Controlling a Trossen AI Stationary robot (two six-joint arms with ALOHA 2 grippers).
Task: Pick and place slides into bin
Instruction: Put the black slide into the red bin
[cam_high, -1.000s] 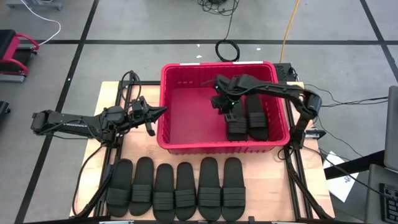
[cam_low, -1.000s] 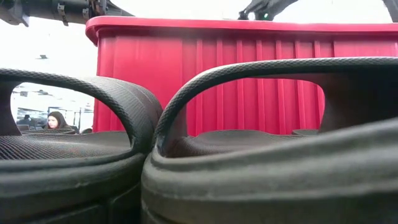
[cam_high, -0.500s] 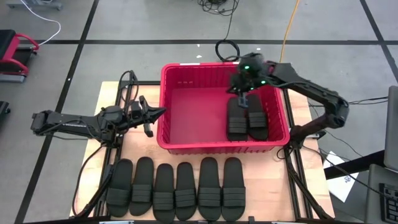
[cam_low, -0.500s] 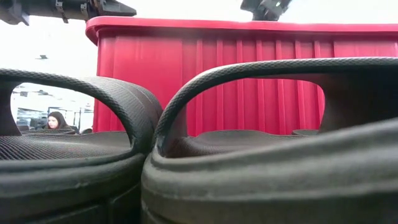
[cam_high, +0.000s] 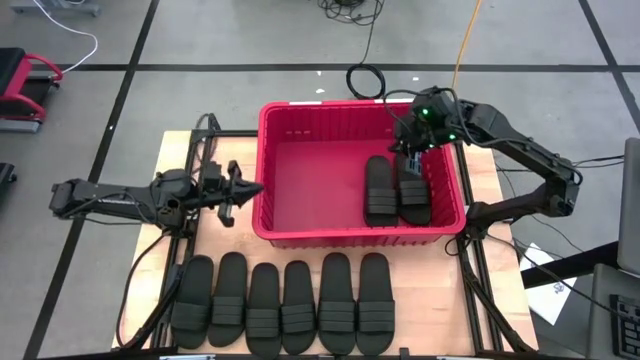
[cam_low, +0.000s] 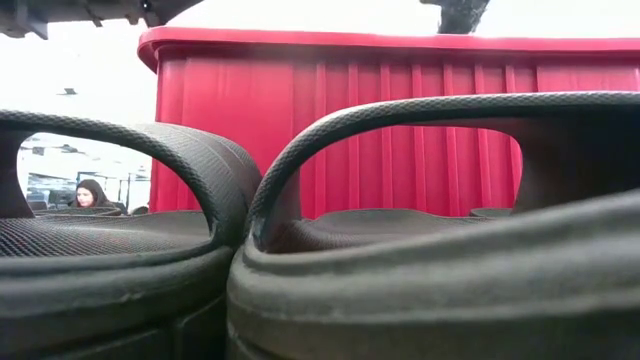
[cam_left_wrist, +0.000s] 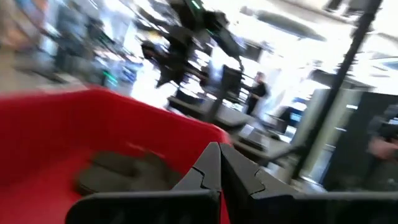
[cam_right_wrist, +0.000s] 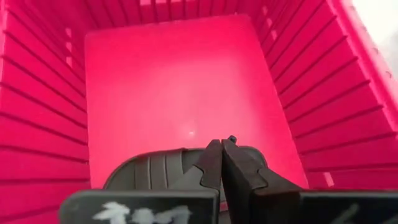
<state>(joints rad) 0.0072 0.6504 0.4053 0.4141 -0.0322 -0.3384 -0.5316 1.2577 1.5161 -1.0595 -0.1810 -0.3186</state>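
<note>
The red bin (cam_high: 300, 180) stands at the table's far middle. Two black slides (cam_high: 380, 190) (cam_high: 413, 192) lie side by side on its floor at the right, soles down; one shows in the right wrist view (cam_right_wrist: 161, 168). Several more slides (cam_high: 283, 305) lie in a row along the near edge, soles on the table. My right gripper (cam_high: 411, 158) is shut and empty, raised above the far ends of the two binned slides. My left gripper (cam_high: 256, 187) is shut and empty, just outside the bin's left wall.
The bin's left half has bare floor (cam_right_wrist: 180, 93). In the low view two slides (cam_low: 400, 250) fill the foreground before the bin's near wall (cam_low: 400, 130). A black cable coil (cam_high: 366, 80) lies on the floor beyond the bin. A person (cam_low: 88, 193) shows in the room behind.
My right gripper has risen from low inside the bin, where it was over the left of the two slides, and gone toward the bin's far right corner. Both slides stay on the bin floor. My left gripper has drawn back slightly toward the table's left and near edges.
</note>
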